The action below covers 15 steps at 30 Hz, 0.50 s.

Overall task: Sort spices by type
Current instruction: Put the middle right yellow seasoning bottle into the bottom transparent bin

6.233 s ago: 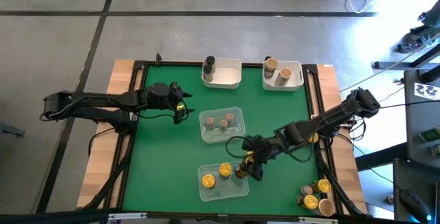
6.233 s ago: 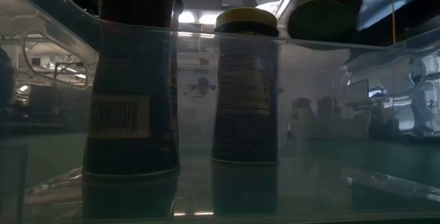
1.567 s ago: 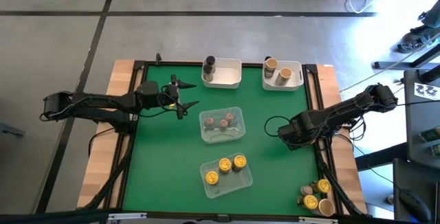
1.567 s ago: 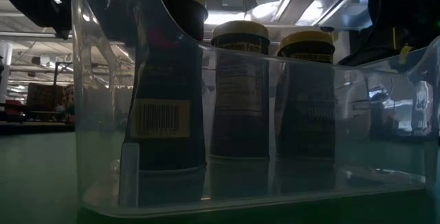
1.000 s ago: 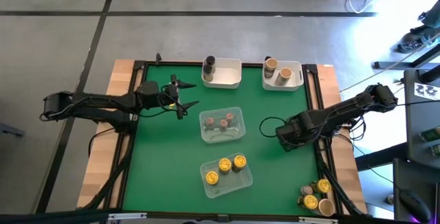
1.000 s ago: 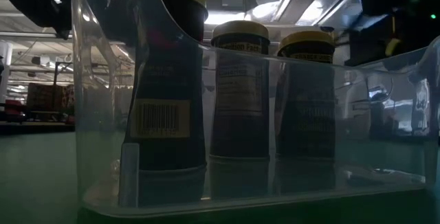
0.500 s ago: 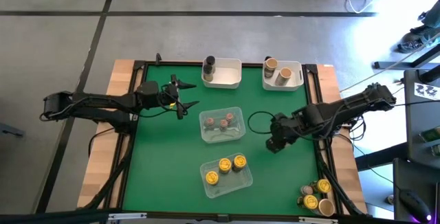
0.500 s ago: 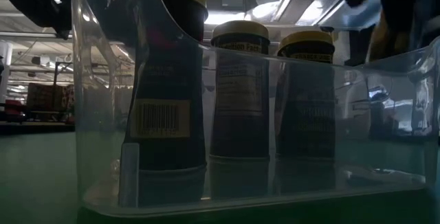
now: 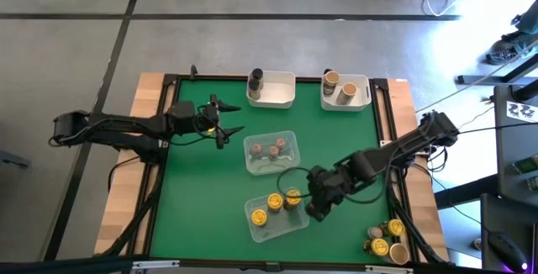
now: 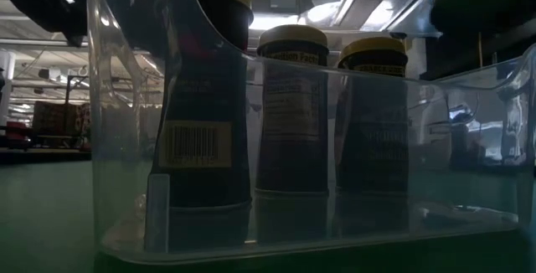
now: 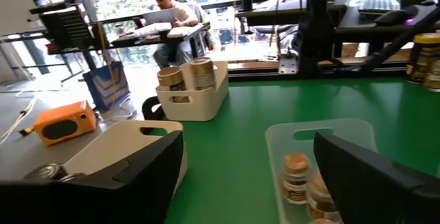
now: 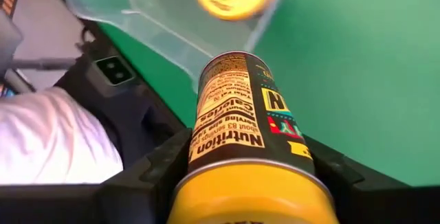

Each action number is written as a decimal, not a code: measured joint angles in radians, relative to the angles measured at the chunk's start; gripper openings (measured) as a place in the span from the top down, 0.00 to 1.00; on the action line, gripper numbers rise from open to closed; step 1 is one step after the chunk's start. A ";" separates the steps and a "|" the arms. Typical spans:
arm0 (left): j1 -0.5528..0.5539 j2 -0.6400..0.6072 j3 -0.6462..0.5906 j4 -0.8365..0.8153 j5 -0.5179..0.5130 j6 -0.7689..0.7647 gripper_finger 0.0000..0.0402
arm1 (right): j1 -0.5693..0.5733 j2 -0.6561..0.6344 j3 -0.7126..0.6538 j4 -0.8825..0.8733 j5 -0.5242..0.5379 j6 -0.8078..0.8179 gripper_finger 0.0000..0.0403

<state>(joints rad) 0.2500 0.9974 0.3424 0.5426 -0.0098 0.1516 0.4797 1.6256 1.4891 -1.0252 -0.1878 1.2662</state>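
Between the right gripper's jaws sits a yellow-lidded spice jar, clamped across its body, lid toward the wrist camera and printed label outward; seen from above, this gripper hangs at the right edge of the near clear tray, where three yellow-lidded jars stand; the low view shows the same three jars upright in a row behind the tray's clear wall. Farther toward the middle of the green surface lies a second clear tray with reddish-brown-topped jars in it; the left wrist view shows them standing close together. The left gripper hovers just left of that tray, jaws spread wide and holding nothing. At the far edge stand two white bins; the left bin holds two black-lidded jars, the right bin holds tan-lidded jars. More jars cluster at the near right corner of the surface. Beyond the table, the left wrist view shows a person seated at a desk.
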 joint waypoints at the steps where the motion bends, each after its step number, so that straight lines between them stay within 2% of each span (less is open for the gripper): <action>1: -0.007 0.000 0.000 0.000 0.000 0.001 0.22 | -0.001 0.020 0.023 0.004 -0.005 -0.019 0.49; 6: -0.044 0.000 0.000 -0.003 0.000 0.008 0.22 | -0.001 0.085 0.107 0.008 0.009 -0.080 0.49; 15: -0.090 0.000 0.000 0.000 0.000 0.063 0.22 | -0.001 0.135 0.117 0.031 0.061 -0.096 0.49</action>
<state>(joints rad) 0.1597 0.9977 0.3428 0.5429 -0.0101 0.2149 0.4782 1.7604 1.6066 -0.9946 -0.1271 1.1707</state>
